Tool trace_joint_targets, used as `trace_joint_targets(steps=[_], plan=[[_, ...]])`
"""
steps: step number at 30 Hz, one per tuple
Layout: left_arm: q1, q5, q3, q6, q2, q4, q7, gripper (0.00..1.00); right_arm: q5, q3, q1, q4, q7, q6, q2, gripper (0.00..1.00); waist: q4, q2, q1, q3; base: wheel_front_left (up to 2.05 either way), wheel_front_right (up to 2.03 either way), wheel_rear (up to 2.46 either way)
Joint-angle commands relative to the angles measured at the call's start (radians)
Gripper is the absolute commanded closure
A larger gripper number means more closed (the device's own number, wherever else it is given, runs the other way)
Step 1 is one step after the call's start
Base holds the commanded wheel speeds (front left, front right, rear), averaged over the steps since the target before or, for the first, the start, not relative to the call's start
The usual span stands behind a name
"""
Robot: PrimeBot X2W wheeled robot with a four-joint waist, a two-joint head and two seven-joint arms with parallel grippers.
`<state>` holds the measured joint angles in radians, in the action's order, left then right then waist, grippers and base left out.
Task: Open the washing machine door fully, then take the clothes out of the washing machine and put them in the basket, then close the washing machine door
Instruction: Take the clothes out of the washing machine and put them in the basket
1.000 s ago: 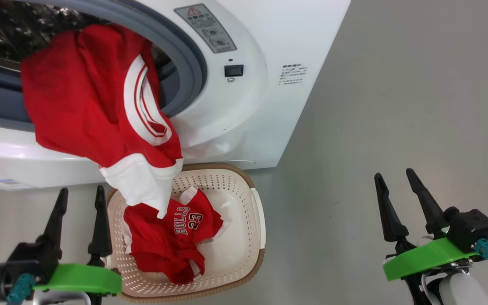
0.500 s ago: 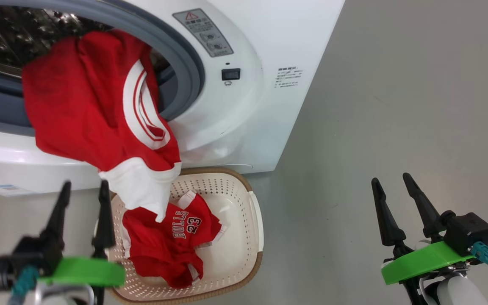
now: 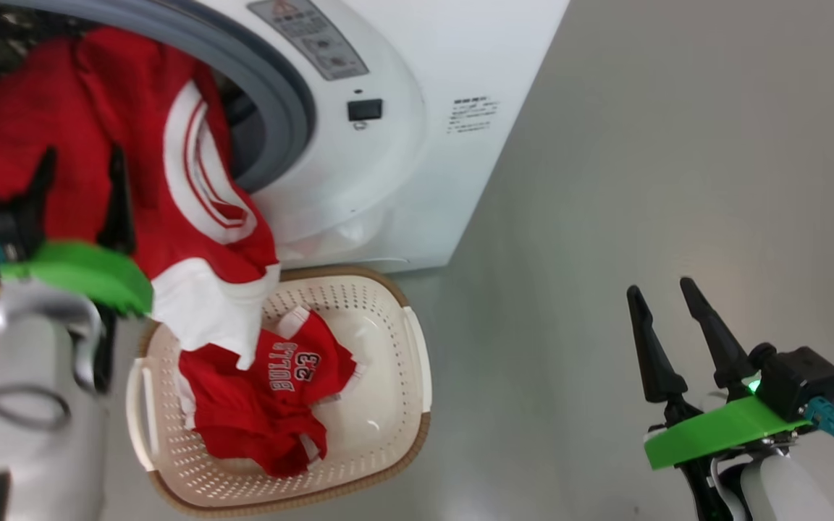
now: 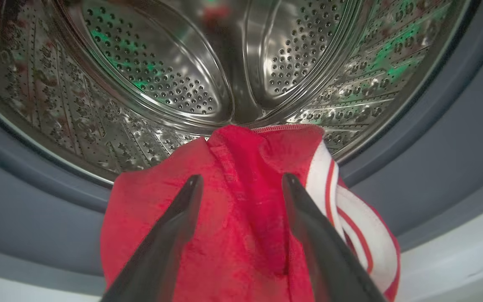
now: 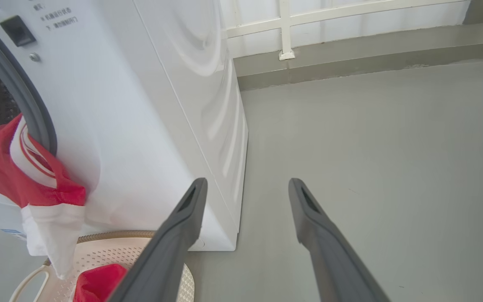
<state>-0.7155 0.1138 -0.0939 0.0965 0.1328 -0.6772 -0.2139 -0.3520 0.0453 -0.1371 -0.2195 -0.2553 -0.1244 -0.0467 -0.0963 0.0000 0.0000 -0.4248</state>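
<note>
1. The left gripper [image 4: 242,178] has its fingers spread, and a red garment [image 4: 233,235] lies just past the tips; I cannot tell whether they touch.
2. That garment hangs over the grey ring [image 4: 455,126] of the washing machine [image 3: 417,166].
3. Below this gripper, the basket [image 3: 388,304] holds the "BULLS 23" jersey [image 3: 258,405].
4. The right gripper [image 5: 246,180] is spread and empty above the floor [image 5: 392,147], with the machine to its left.
</note>
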Motion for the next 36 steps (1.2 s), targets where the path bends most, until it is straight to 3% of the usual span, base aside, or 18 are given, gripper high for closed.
trace_joint_targets(steps=[1, 14, 21, 22, 23, 26, 32, 36], plan=[[-0.046, -0.017, -0.017, -0.001, 0.051, -0.022, 0.011, 0.0, -0.009, 0.026, -0.016, 0.026, -0.006, -0.006, -0.004, 0.0, -0.031, 0.0, 0.0, -0.035, 0.0, 0.0, 0.0], [-0.344, -0.076, 0.025, -0.086, 0.147, -0.405, 0.019, 0.0, -0.05, 0.026, -0.058, 0.032, -0.006, -0.006, -0.004, 0.0, -0.1, 0.0, 0.0, -0.113, 0.0, 0.0, 0.0], [-0.396, -0.075, 0.034, -0.095, 0.163, -0.51, -0.003, 0.02, -0.055, 0.026, -0.068, 0.035, -0.006, -0.006, -0.004, 0.0, -0.107, 0.0, 0.0, -0.124, 0.0, 0.0, 0.0], [-0.4, -0.075, 0.037, -0.096, 0.163, -0.521, -0.008, 0.45, -0.055, 0.025, -0.068, 0.034, -0.006, -0.006, -0.004, 0.0, -0.106, 0.0, 0.0, -0.124, 0.0, 0.0, 0.0], [-0.403, -0.074, 0.039, -0.096, 0.164, -0.53, -0.012, 0.55, -0.055, 0.023, -0.069, 0.034, -0.006, -0.006, -0.004, 0.0, -0.105, 0.0, 0.0, -0.124, 0.0, 0.0, 0.0], [-0.411, -0.072, 0.044, -0.096, 0.164, -0.548, -0.025, 1.0, -0.052, 0.019, -0.072, 0.035, -0.006, -0.006, -0.004, 0.0, -0.098, 0.0, 0.0, -0.124, 0.0, 0.0, 0.0], [-0.407, -0.049, 0.046, -0.061, 0.142, -0.531, -0.045, 1.0, -0.037, 0.009, -0.073, 0.036, -0.006, -0.006, -0.004, 0.0, -0.073, 0.0, 0.0, -0.11, 0.0, 0.0, 0.0], [-0.35, -0.012, 0.02, -0.037, 0.12, -0.396, -0.047, 1.0, -0.025, 0.006, -0.064, 0.034, -0.006, -0.006, -0.004, 0.0, -0.053, 0.0, 0.0, -0.089, 0.0, 0.0, 0.0]])
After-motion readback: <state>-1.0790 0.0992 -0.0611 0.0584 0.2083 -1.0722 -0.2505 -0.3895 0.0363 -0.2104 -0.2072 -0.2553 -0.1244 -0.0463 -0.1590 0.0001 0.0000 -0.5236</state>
